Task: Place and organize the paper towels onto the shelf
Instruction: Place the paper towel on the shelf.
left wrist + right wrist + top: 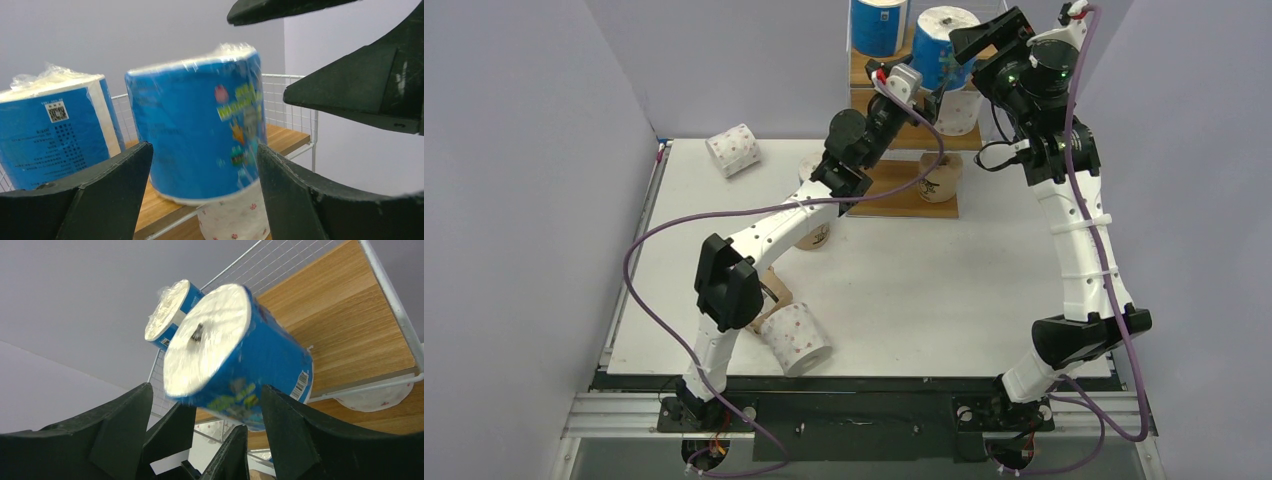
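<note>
Above the white table (924, 290), between grey walls (534, 150), left hand (204, 150) and right hand (207, 390) hang released at the shelf (350, 315).

Bright, even light, v. faint shadows. Betw. tips of left pincer (202, 150) the blue roll (200, 115) is motion-blurred, w/ glare on its top.

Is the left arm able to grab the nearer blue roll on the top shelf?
Probably yes: the left gripper is open right at the blue roll, nothing between them, though the right gripper crowds it too.
</note>
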